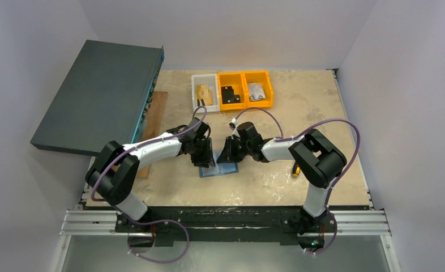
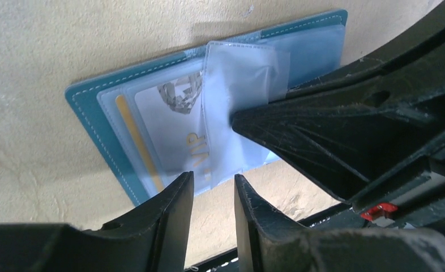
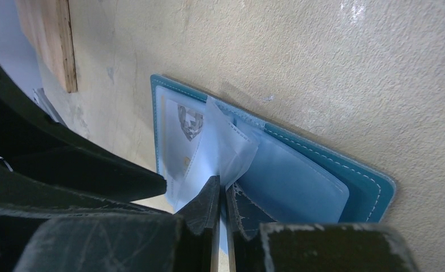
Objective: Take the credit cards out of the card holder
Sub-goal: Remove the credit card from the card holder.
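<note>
Surface: beige table (image 1: 299,113), pale walls around.

Item: card holder (image 2: 90,113), teal, lying open and flat at near centre.
Contents: silvery card (image 2: 163,122) marked VIP and gold-tan card (image 2: 131,133), both in their pockets.
Clear sleeve (image 3: 226,141): lifted and pinched by the right gripper (image 3: 223,195), jaws pressed together on it.
Left gripper (image 2: 213,190): jaws narrowly parted at the silvery card's near edge; no grip evident.
Far edge: bins (image 1: 231,89). Far left: dark box (image 1: 95,93).

Risk: closing on pocket film together with the card would likely drag the whole holder; a hard pull may tear the sleeve.
</note>
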You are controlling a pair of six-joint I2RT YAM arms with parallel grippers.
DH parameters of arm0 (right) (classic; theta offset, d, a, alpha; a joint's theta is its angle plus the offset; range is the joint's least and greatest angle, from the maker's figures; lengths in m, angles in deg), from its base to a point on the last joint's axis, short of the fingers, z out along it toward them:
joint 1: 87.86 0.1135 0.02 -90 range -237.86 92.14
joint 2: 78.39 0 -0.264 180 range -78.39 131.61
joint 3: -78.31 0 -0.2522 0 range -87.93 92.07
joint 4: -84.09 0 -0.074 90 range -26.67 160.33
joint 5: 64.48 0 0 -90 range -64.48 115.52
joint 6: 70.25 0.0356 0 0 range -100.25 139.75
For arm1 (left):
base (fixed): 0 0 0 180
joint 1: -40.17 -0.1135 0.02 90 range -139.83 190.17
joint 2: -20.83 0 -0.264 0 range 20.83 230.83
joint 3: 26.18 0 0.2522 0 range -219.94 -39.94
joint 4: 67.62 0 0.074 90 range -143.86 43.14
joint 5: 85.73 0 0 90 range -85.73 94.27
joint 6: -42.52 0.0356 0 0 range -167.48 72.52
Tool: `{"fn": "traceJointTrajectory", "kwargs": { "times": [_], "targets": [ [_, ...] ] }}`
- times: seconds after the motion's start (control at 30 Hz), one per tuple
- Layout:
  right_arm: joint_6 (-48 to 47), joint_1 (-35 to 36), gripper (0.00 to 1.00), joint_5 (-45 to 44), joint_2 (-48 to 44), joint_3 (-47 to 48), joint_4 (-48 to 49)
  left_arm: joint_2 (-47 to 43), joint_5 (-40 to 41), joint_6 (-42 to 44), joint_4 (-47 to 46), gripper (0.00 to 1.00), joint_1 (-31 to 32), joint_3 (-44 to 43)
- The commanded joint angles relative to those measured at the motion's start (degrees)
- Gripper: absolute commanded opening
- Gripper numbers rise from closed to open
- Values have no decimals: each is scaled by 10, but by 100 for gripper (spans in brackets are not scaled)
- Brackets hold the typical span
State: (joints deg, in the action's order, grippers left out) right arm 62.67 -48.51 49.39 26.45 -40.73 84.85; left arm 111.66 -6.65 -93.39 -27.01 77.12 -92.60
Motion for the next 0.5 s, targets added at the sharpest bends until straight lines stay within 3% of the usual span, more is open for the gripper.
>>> {"fn": "traceJointTrajectory", "kwargs": {
  "times": [0.0,0.17,0.37,0.4,0.47],
  "targets": [
    [-10,1,3,-23,25,-26,-39,17,-15,-2,-43,31,4,-10],
    [-7,1,3,-24,23,-26,-39,34,-24,-4,-57,26,4,-2],
    [-4,1,3,-28,9,-24,-45,37,-33,-7,-67,6,4,4],
    [-3,1,4,-31,4,-23,-48,33,-32,-7,-65,1,4,3],
    [-2,1,12,-33,-8,-19,-57,23,-28,-6,-60,0,4,3]
  ]
}}
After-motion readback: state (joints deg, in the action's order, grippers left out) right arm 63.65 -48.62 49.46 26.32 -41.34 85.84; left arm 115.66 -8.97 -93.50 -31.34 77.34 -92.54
